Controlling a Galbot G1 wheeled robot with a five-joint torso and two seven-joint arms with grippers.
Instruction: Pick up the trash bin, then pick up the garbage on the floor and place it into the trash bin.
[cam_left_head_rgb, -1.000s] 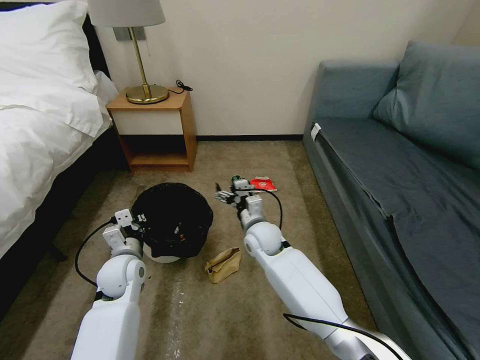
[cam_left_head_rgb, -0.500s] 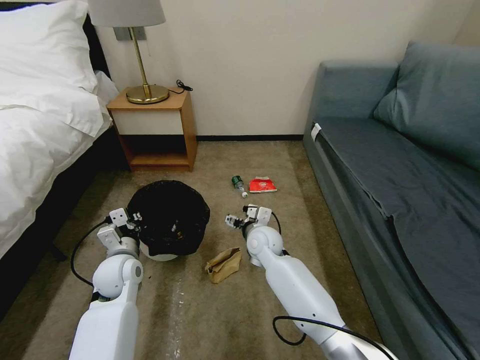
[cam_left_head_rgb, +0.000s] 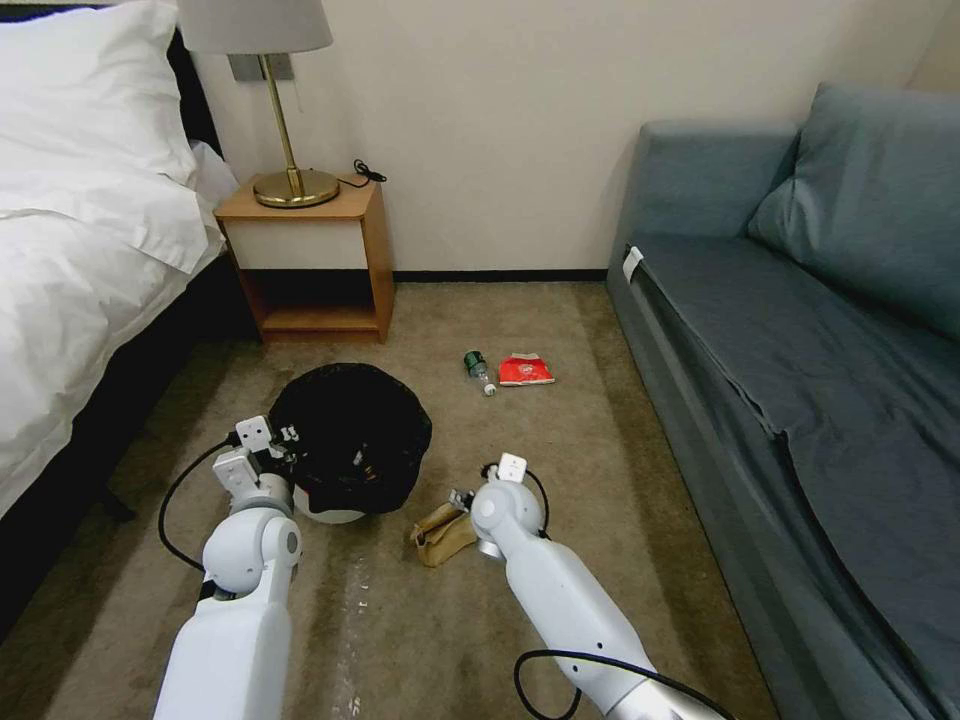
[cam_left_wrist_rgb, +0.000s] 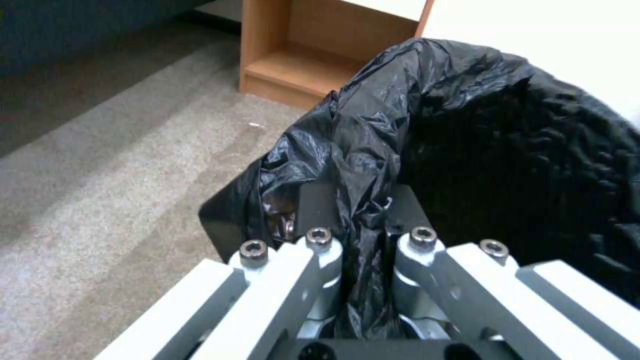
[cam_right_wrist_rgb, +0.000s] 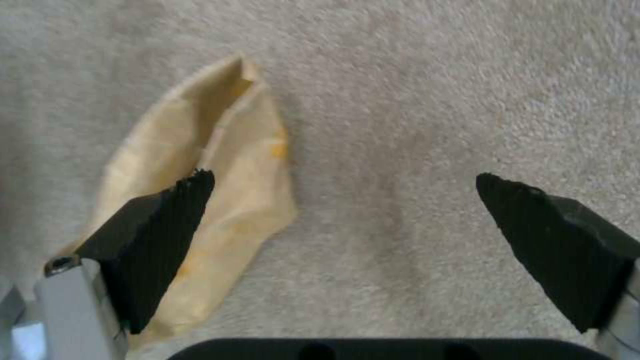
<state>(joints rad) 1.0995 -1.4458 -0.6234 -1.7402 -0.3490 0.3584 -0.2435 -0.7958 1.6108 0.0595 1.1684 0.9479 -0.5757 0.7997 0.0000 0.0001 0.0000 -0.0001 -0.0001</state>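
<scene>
Right gripper (cam_right_wrist_rgb: 340, 185): we log it low over the carpet (cam_left_head_rgb: 600, 440) beside the crumpled tan paper bag (cam_left_head_rgb: 442, 531), jaws spread wide and holding nothing; in the right wrist view one black fingertip (cam_right_wrist_rgb: 167, 225) overlaps the bag's (cam_right_wrist_rgb: 213, 200) edge while the other sits well apart over bare carpet, so the bag is off-centre between them. Left gripper (cam_left_wrist_rgb: 363, 240): closed on the liner-covered rim of the trash bin (cam_left_head_rgb: 350, 440), black plastic bunched between its fingers; we see the bin held at the robot's front left, near the nightstand (cam_left_head_rgb: 310, 260) and bed (cam_left_head_rgb: 80, 250). Step in hand, as we judge it: bin secured, approach to the bag for the first of the remaining pickups. Outstanding litter: green-labelled bottle (cam_left_head_rgb: 479, 369) and red packet (cam_left_head_rgb: 526, 370), lying just beside each other farther out on the floor towards the wall. Next move, in our estimate, calls for a sideways shift to centre the bag between the fingertips, then a descent and closure on soft, crushable paper. Arm pose: right arm extended forward and down, wrist bent steeply towards the floor; left arm extended forward, wrist level with the bin's rim.
</scene>
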